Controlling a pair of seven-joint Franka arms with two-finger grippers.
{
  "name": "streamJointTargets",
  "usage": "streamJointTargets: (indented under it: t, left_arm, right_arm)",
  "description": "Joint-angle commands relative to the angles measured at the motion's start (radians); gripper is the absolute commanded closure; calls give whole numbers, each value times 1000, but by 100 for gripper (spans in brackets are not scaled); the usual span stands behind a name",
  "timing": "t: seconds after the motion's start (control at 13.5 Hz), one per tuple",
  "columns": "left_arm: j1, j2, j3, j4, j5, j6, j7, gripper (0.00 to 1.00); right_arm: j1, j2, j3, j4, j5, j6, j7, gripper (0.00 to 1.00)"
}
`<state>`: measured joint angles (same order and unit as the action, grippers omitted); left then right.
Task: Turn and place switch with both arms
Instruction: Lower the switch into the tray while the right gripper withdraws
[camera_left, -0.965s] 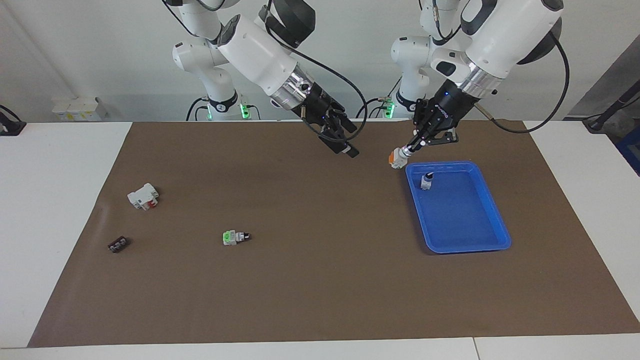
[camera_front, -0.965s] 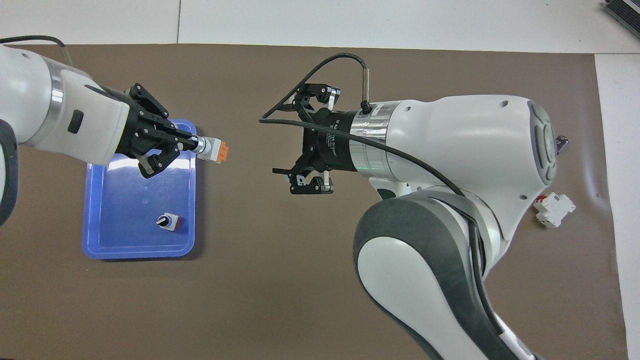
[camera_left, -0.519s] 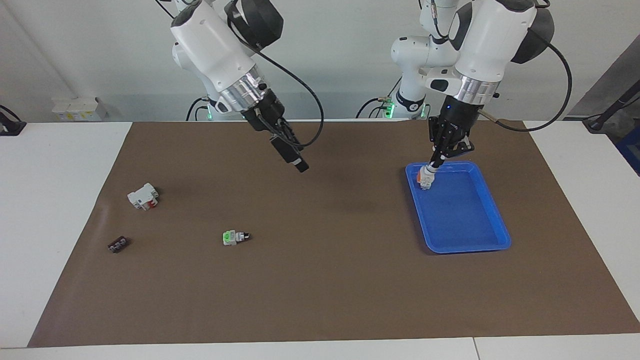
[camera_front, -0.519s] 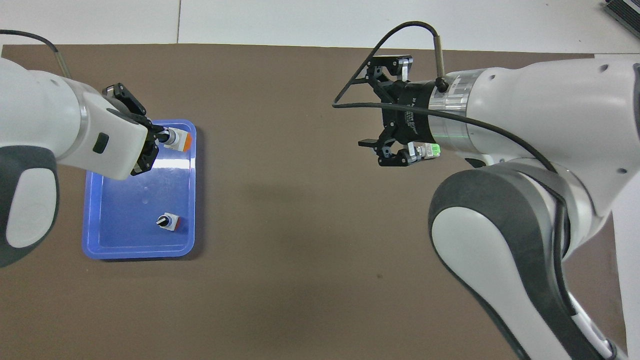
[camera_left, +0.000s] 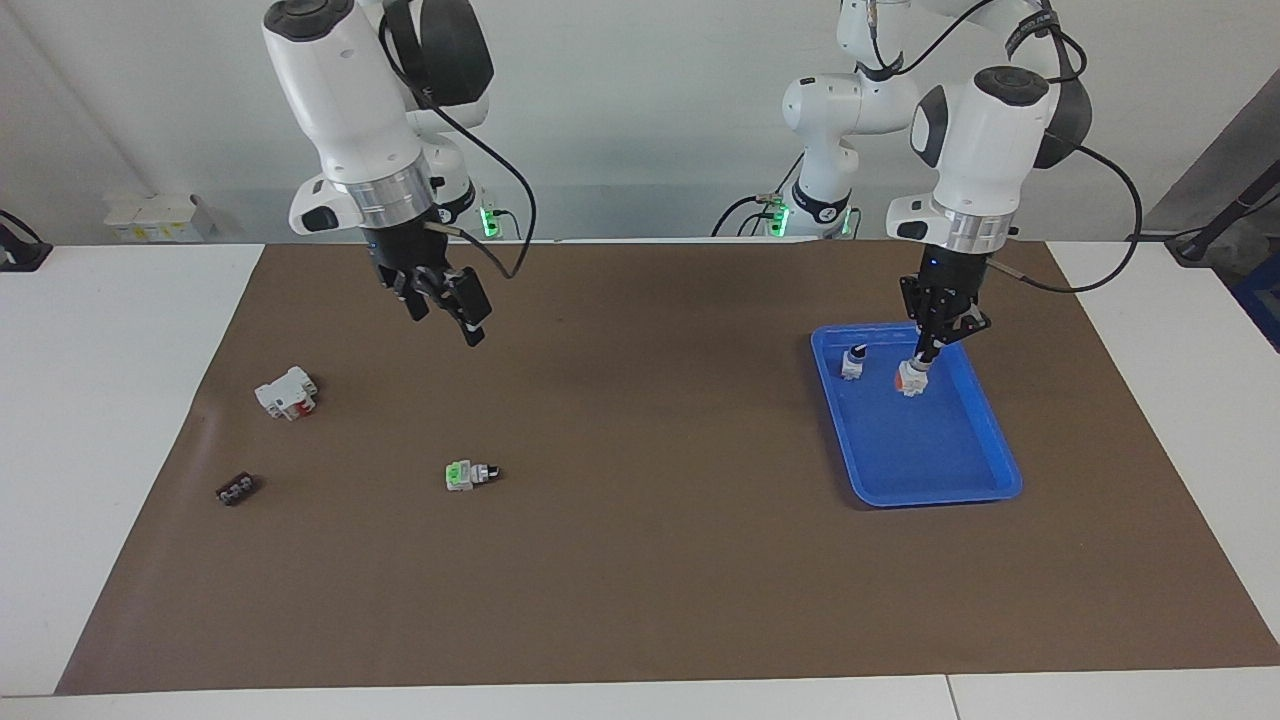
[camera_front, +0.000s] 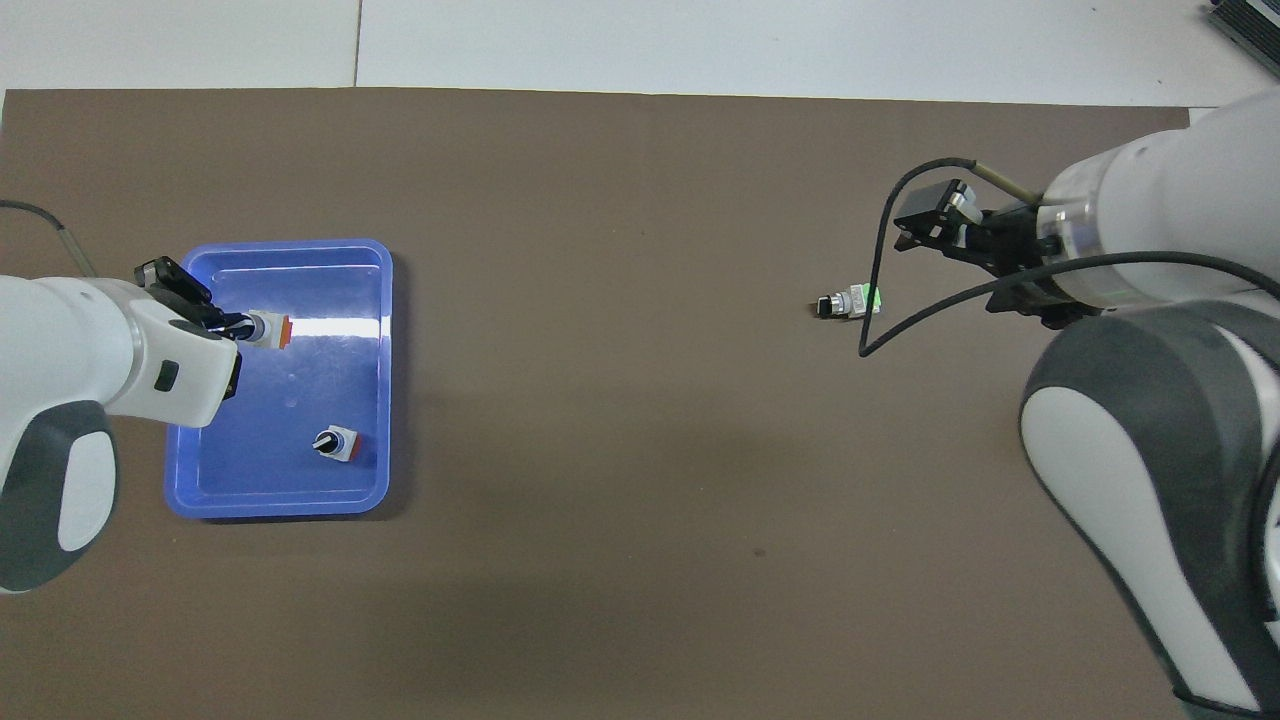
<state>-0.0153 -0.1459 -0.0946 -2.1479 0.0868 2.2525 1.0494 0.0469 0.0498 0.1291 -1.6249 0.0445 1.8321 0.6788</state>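
Switch (camera_left: 909, 378) in left claw (camera_left: 921, 362) — glossy tray (camera_left: 985, 484), not touching

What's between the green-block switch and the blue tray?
Nothing: in both views only bare brown mat runs from the green-block switch to the blue tray, most plainly in the overhead view.

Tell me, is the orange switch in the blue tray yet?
Not yet, held upright: the left gripper grips the switch by its knob, orange end down above the tray. It does not touch the floor.
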Motion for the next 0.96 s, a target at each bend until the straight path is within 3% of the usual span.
streamJointTargets:
  t: [0.0, 0.22, 0.45, 0.59, 0.82, 0.89]
  left_arm:
    - [49, -40, -8, -99, 18, 36, -2, 100]
    - [55, -41, -8, -150, 16, 15, -66, 100]
    - [41, -29, -11, -199, 18, -2, -444, 100]
    - [41, -30, -11, -225, 18, -19, -439, 100]
    - [26, -40, -13, -227, 18, -86, -381, 100]
    - [8, -38, -13, -227, 18, -86, -359, 74]
  right_arm:
    - [-65, -31, -47, -7, -18, -54, -242, 0]
    - [-27, -59, -181, -10, -18, -125, -413, 0]
    - [-19, -117, -190, -80, -55, -157, -426, 0]
    - [-19, -139, -190, -102, -64, -132, -433, 0]
    - [-19, -91, -180, 3, -93, -164, -490, 0]
    - [-18, -91, -178, 5, -95, -177, -502, 0]
